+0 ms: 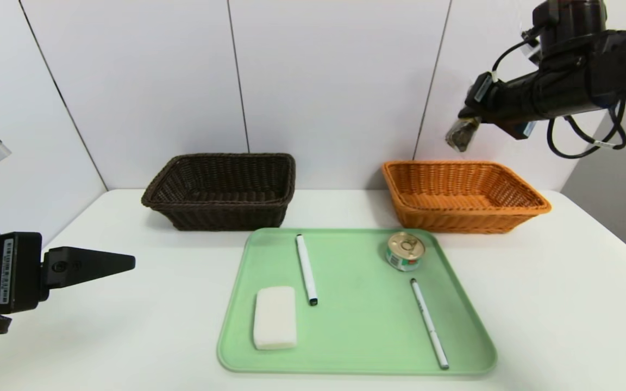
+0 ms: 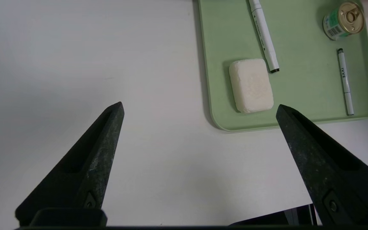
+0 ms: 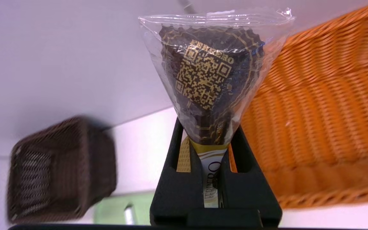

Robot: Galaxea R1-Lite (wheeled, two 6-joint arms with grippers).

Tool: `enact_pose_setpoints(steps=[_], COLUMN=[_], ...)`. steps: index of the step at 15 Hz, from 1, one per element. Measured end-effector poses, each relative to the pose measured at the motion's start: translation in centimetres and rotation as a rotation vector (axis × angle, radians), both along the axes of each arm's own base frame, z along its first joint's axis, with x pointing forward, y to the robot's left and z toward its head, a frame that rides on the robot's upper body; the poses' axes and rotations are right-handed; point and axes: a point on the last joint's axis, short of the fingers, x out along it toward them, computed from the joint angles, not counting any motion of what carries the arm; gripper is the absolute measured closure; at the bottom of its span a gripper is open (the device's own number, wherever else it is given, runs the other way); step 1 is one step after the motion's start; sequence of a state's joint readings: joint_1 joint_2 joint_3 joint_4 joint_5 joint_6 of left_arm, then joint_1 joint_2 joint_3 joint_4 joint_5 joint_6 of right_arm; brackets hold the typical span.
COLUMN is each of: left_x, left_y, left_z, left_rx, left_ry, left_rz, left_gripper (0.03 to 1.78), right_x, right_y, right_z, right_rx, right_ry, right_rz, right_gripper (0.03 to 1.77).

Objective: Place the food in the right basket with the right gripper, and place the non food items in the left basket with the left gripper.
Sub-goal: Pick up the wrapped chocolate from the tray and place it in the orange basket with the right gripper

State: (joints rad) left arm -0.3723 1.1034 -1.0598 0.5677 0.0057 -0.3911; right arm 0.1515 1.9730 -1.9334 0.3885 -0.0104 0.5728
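Clear-wrapped brown-and-gold snack packet (image 3: 211, 80) is pinched in my right gripper (image 3: 209, 140), held high above the orange woven wicker basket (image 1: 462, 195).
Near me, my left gripper (image 2: 200, 110) idles with fingers spread; I would centre the packet over the basket's floor, lower, then release.

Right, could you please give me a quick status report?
Right gripper shut on snack packet, held above orange basket. Left gripper open, parked beside tray. Nothing in the way.
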Motion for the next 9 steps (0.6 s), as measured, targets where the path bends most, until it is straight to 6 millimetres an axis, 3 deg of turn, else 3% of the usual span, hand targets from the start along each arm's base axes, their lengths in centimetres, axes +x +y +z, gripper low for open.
enact_pose_setpoints(steps=[3, 6, 9], left_x=[0.1, 0.3, 0.4], left_y=[0.0, -0.1, -0.2], left_z=[0.0, -0.1, -0.2], left_rx=[0.000, 0.003, 0.004], left_ry=[-0.001, 0.005, 0.014], left_rz=[-0.001, -0.001, -0.001], left_gripper=[0.12, 0.12, 0.12], right_x=[3.7, 6.1, 7.3], right_y=[-1.5, -2.0, -2.0], right_z=[-4.2, -8.0, -9.8], right_rx=[-0.028, -0.041, -0.041], right_ry=[0.056, 0.131, 0.152], right_rz=[-0.040, -0.054, -0.058], right_gripper=[1.62, 1.17, 0.82])
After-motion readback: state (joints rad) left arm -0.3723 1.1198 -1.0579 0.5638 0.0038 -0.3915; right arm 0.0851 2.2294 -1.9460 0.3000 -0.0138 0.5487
